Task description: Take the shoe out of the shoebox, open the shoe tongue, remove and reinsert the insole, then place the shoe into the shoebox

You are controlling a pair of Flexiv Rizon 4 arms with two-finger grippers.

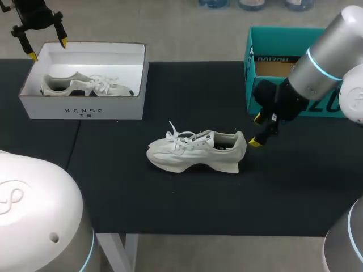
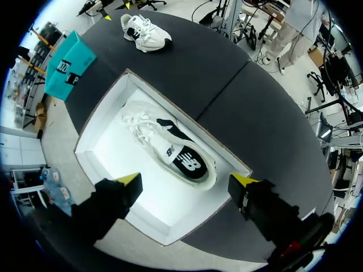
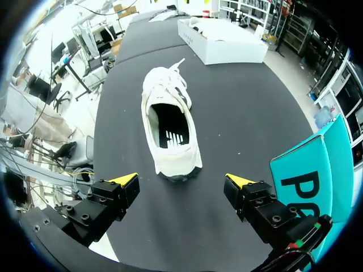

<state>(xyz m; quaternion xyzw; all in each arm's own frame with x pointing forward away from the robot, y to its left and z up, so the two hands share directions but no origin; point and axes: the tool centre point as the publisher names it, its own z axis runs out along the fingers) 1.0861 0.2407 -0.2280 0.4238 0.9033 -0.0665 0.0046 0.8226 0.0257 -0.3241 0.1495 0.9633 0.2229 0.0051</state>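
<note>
I see a table with a black cover. Three things lie directly on it: a white shoebox at my far left, a teal box at my far right, and a white shoe on its sole between them, well apart from both.

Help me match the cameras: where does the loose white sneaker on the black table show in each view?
Head view: loose sneaker at the middle of the table, heel toward the right gripper.
Left wrist view: loose sneaker far beyond the white shoebox.
Right wrist view: loose sneaker just ahead of the right gripper, heel nearest.
Shared landmark: the white shoebox.
</note>
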